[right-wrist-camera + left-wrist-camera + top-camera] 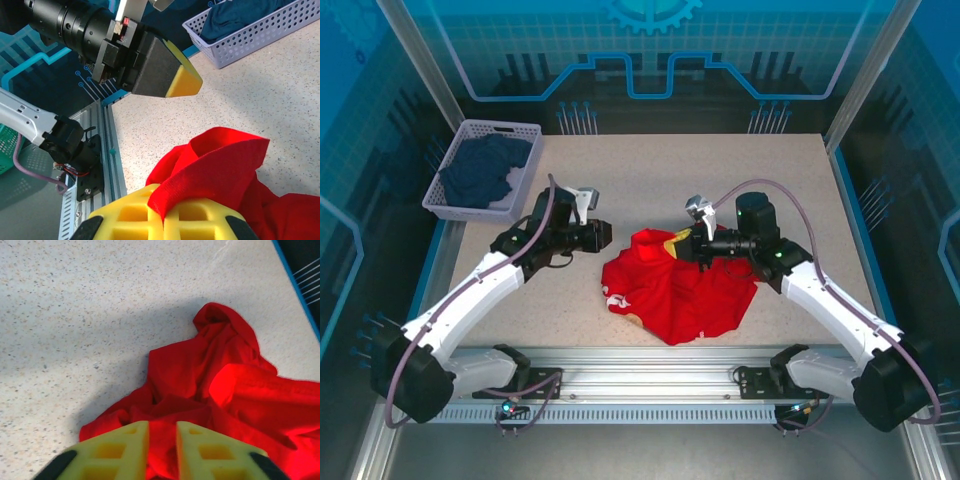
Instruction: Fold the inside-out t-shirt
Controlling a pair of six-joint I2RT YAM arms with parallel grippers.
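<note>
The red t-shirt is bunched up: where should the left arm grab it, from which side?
Probably the t-shirt's loose edge nearest the left end effector, approached high from the left: it juts over bare table, while the right end effector pinches the opposite side.

Upper left of the overhead view: pale lilac perforated basket (505, 127), at the upper-left corner of the speckled beige table (720, 170). Holds a crumpled dark navy garment (485, 172), heaped inside it. Along the bottom, a silver slotted rail (650, 372) across the table's near edge. Behind, at the top, a teal backdrop (650, 60) with a gear outline. Blue trim (853, 215) down the table's right side.
</note>
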